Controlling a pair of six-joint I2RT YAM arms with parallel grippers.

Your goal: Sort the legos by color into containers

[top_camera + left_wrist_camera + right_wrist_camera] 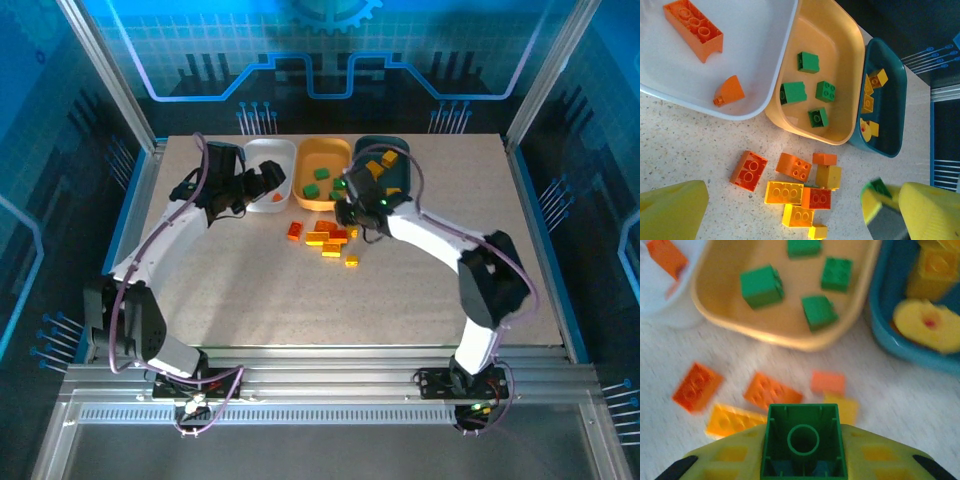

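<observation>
Right wrist view: hollow underside of the green brick (802, 440), clenched in the right fingers (725, 460). Left wrist view: left fingers (670, 210) released, loose bricks (795, 167) at 6 o'clock of the orange-yellow tray (840, 50).

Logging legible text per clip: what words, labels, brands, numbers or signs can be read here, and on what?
None can be read.
Loose legos: stud markings, if any, too small or blurred.
Green lego, close up: no lettering visible.
White tray, orange-yellow tray, teal tray: no labels visible.
Backdrop: gear and line graphics, no letters.
</observation>
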